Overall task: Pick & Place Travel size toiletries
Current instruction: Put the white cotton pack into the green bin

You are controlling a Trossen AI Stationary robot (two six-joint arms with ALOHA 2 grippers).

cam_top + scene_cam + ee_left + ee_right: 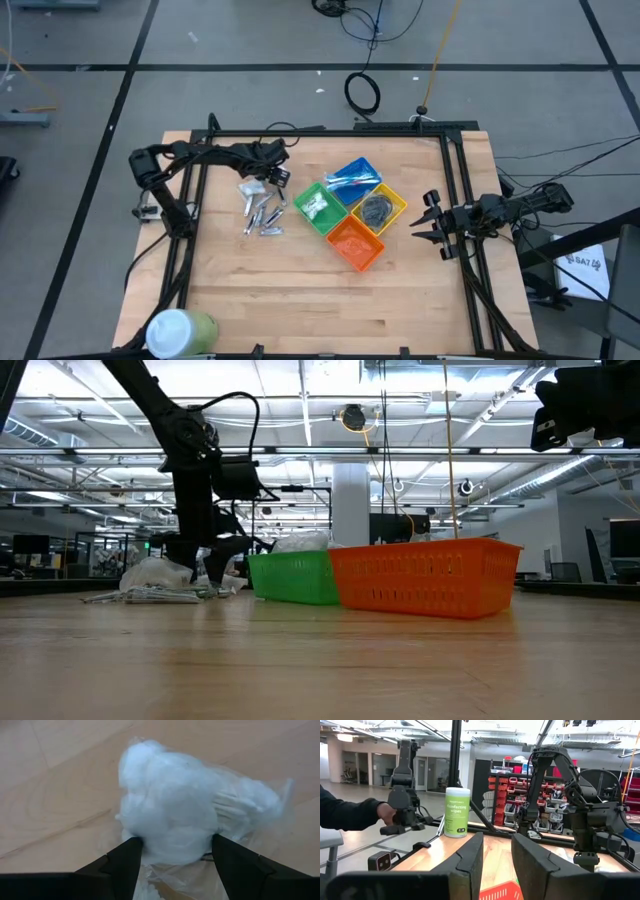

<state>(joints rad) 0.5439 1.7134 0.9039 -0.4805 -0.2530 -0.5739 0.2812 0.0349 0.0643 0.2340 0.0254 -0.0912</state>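
Observation:
Loose toiletries lie on the table left of the bins: a white lumpy packet point(250, 190) in clear film and short silver pieces point(264, 220). My left gripper point(175, 842) is open and low at the table point(212, 568). Its fingers stand on either side of the white packet point(175, 805), which rests on the wood. The green bin point(318, 207) holds white packets, the blue bin point(353, 175) blue sticks, and the yellow bin point(377, 208) dark wads. My right gripper point(432, 225) waits at the table's right edge, with a narrow gap between its fingers point(497, 840). My left gripper comes at the white packet from above, slanting down, one fingertip point(131, 847) at each side of its nearer end point(170, 850). I cannot tell whether the fingertips touch it. The packet lies flat on the table.
The orange bin point(355, 243) sits nearest the table's near edge, and the four bins form a diamond. A green-and-white cylinder point(180, 330) stands at the near left corner. A black frame point(330, 132) borders the table. A person's dark sleeve and hand point(355, 815) show beyond the table.

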